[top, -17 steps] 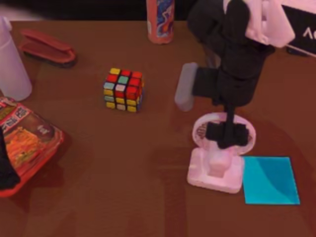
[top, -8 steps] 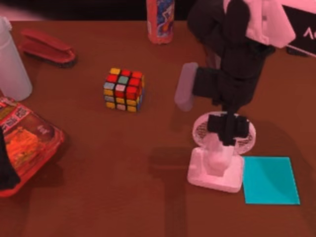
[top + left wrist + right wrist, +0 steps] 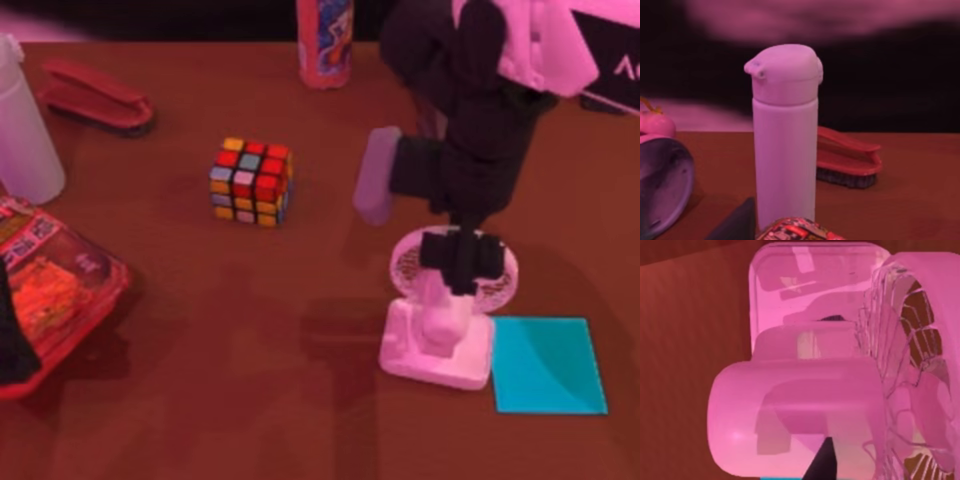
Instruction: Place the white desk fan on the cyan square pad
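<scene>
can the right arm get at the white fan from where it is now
Probably yes: the right claw sits directly over the white desk fan, at its motor housing behind the round grille, with nothing between them. Whether it has closed on it can't be told. The cyan square pad lies just beside the fan's base.

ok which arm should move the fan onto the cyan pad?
Right. The right gripper is directly over the white desk fan, which stands beside the cyan square pad. The left arm sits parked at the table's left edge.
</scene>
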`<move>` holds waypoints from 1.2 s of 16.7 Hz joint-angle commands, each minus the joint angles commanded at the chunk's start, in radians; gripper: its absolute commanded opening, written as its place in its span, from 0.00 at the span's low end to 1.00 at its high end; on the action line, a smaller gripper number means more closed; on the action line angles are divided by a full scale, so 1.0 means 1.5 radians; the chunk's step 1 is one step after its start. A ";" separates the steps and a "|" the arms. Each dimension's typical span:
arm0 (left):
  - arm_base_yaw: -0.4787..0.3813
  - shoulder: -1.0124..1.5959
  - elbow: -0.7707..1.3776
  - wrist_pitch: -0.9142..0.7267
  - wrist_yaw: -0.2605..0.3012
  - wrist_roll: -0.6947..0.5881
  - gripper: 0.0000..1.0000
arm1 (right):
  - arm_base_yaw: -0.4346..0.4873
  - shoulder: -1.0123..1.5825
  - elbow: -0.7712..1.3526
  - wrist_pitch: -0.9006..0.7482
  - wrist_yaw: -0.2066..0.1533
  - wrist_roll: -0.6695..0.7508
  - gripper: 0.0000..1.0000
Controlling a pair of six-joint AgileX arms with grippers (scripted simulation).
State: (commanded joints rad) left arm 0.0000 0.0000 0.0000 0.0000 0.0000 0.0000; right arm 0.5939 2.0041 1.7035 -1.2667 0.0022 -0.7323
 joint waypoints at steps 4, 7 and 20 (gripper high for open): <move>0.000 0.000 0.000 0.000 0.000 0.000 1.00 | 0.002 0.004 0.051 -0.048 0.000 0.000 0.00; 0.000 0.000 0.000 0.000 0.000 0.000 1.00 | 0.005 0.007 0.120 -0.115 0.000 -0.002 0.00; 0.000 0.000 0.000 0.000 0.000 0.000 1.00 | -0.002 -0.001 0.095 -0.124 0.016 0.179 0.00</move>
State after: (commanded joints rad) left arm 0.0000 0.0000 0.0000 0.0000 0.0000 0.0000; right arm 0.5915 2.0029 1.8467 -1.4532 0.0260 -0.4645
